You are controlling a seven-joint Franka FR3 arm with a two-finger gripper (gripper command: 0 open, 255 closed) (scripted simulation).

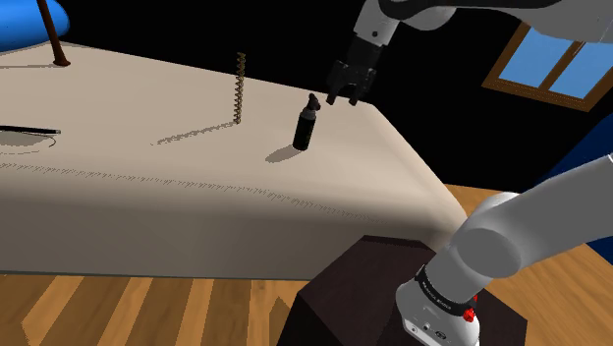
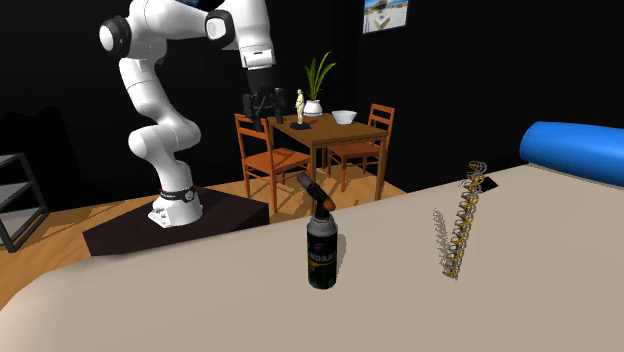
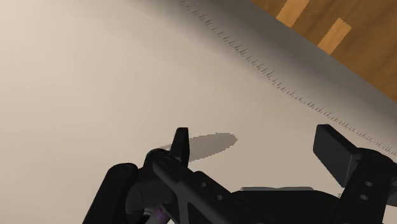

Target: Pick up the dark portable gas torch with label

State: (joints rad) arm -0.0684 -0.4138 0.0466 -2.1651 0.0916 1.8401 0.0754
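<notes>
Since the claw (image 1: 344,95) hangs wide open w/ nothing in it, it looks ready to drop & grab. The dark torch (image 1: 306,126) stands upright just below & beside it, not held, on the beige top (image 1: 147,197).

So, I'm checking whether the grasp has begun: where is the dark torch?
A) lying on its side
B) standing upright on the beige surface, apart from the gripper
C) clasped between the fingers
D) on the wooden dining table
B: the torch stands upright on the beige surface, with the open gripper above it, not touching.
</notes>
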